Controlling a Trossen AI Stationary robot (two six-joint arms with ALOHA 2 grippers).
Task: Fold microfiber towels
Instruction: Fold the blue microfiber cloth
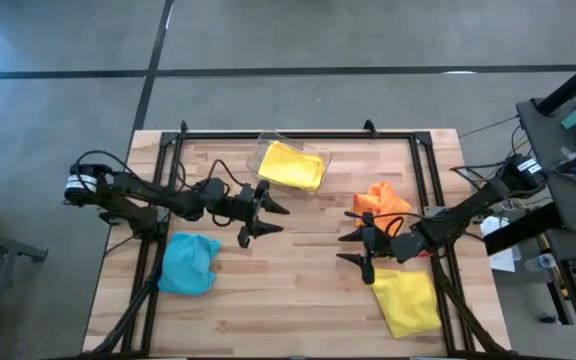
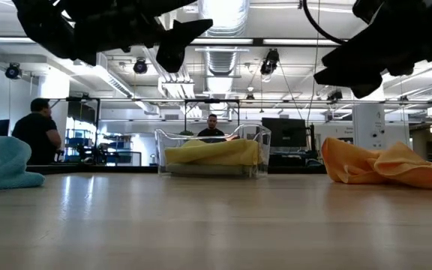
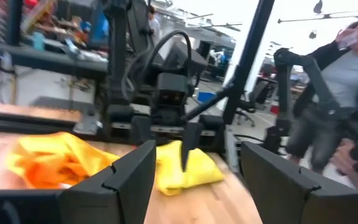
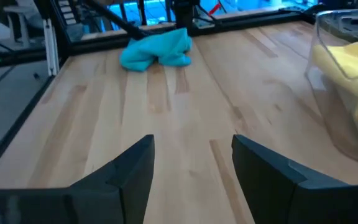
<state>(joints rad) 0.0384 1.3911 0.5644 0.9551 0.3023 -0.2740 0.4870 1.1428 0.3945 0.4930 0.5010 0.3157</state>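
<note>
Four microfiber towels show. A crumpled light blue one (image 1: 188,262) (image 4: 157,50) lies at the near left. An orange one (image 1: 380,200) (image 2: 381,165) lies bunched at the right. A yellow one (image 1: 406,300) (image 3: 185,168) lies flat at the near right. Another yellow one (image 1: 293,165) (image 2: 212,152) rests inside the clear bin. My left gripper (image 1: 266,222) (image 3: 194,180) hovers open over the bare middle, pointing right. My right gripper (image 1: 348,248) (image 4: 191,168) hovers open beside the orange towel, pointing left. Both hold nothing.
The clear plastic bin (image 1: 268,150) (image 4: 328,118) stands at the far middle of the wooden table (image 1: 298,300). Black frame rails (image 1: 298,133) run along the far edge and both sides. People (image 2: 37,131) (image 3: 340,99) stand in the room beyond.
</note>
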